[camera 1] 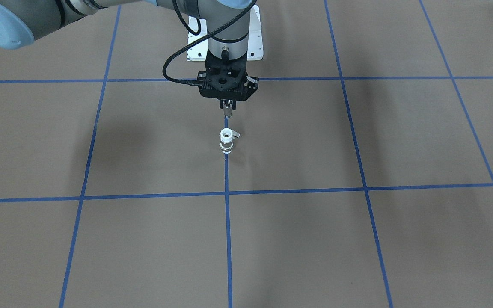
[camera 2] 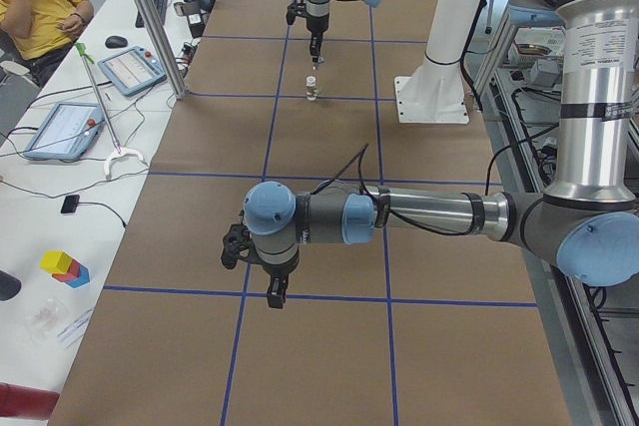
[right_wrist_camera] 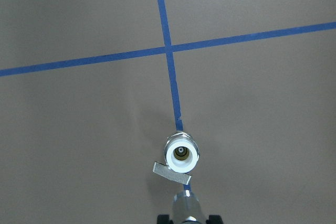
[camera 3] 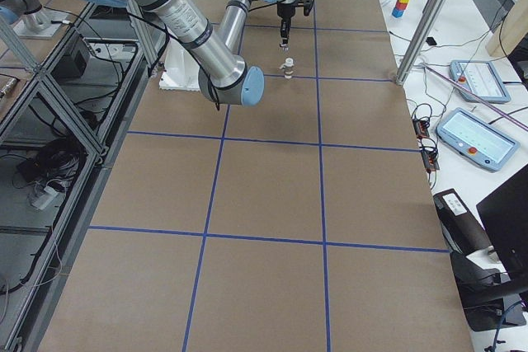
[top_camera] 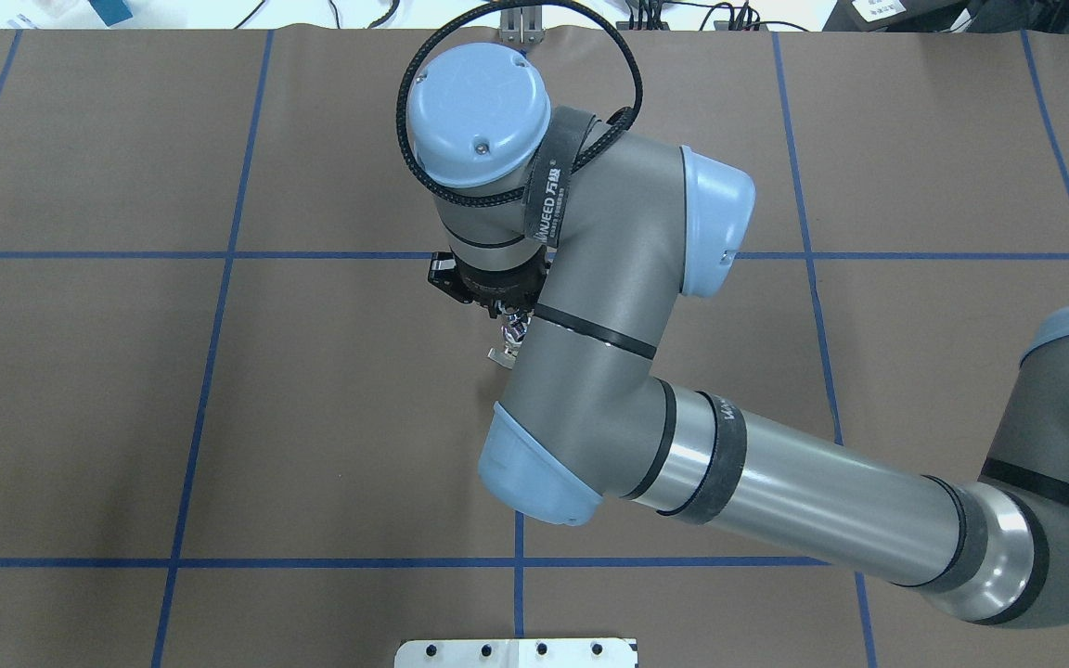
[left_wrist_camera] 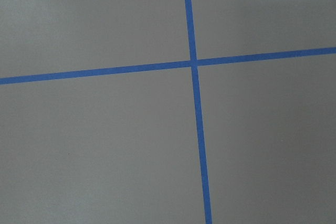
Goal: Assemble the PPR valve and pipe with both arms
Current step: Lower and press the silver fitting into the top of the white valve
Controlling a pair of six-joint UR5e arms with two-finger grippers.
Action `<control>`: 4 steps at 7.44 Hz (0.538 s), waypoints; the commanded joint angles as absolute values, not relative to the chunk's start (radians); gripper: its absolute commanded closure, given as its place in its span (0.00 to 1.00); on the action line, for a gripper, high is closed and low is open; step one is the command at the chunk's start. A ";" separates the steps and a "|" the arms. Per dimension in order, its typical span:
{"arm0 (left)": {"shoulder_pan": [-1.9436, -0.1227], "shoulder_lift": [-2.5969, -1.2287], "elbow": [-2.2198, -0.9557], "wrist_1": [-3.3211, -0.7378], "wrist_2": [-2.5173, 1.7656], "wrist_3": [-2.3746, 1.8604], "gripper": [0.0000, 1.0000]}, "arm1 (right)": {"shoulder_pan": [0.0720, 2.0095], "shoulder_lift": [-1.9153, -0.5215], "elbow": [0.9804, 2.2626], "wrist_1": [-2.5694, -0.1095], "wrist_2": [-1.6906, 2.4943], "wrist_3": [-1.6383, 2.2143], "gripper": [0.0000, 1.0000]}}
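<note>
Looking down from across and behind, lengthwise from both ends, closely from each wrist; mostly sharing the PPR valve (right_wrist_camera: 182,153), at 6 o'clock in the right wrist view.

Right arm (top_camera: 804,492) is seen folded at the elbow, wrist turned straight down, with the right gripper (camera 1: 227,104) pinched on the pipe (camera 1: 227,113). Left arm (camera 2: 429,214) is stretched out level, left gripper (camera 2: 275,294) pointed down; open or closed can't be made out.

Standing upright on a blue line (camera 1: 228,214): white PPR valve (camera 1: 226,141), open mouth facing up, grey lever jutting sideways. Hanging vertically just above, not touching: silver pipe (camera 1: 227,113), pinched in the right gripper (camera 1: 227,105).
</note>
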State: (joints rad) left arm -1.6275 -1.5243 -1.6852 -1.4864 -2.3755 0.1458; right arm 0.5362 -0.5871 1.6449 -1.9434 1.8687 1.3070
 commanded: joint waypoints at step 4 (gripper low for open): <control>-1.628 -1.525 -1.692 -1.486 -2.376 0.146 0.00 | 0.525 -0.586 1.536 -1.841 1.805 1.255 1.00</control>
